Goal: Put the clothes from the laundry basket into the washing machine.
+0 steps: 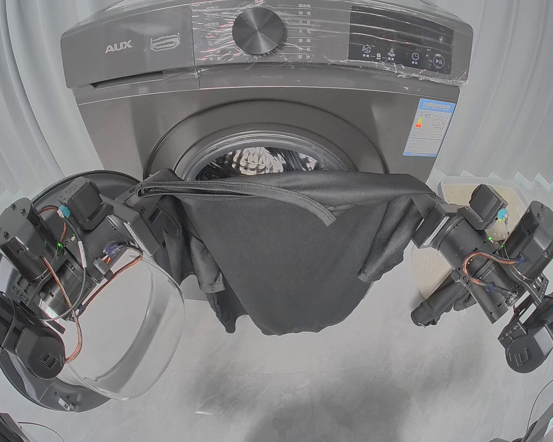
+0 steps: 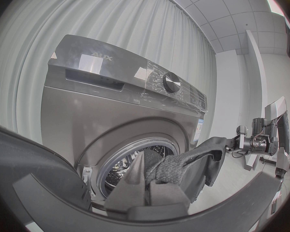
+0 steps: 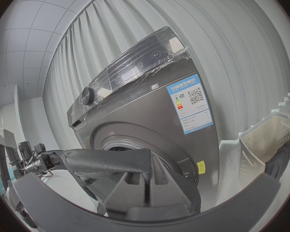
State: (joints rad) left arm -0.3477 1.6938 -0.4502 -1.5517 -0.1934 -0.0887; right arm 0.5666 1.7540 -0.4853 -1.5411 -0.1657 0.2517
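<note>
My left gripper (image 1: 142, 196) and right gripper (image 1: 425, 211) are each clamped tight on the black garment (image 1: 276, 247), which is stretched between them across the washing machine (image 1: 129, 118) opening. The open door (image 1: 135, 339) sits beneath my left fingers. The laundry basket (image 3: 262, 139) stands beyond my right fingers.

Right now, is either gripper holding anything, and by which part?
Both hold one black garment, stretched across the washing machine opening. The left gripper pinches its upper edge at one end, and the right gripper pinches the opposite end.
</note>
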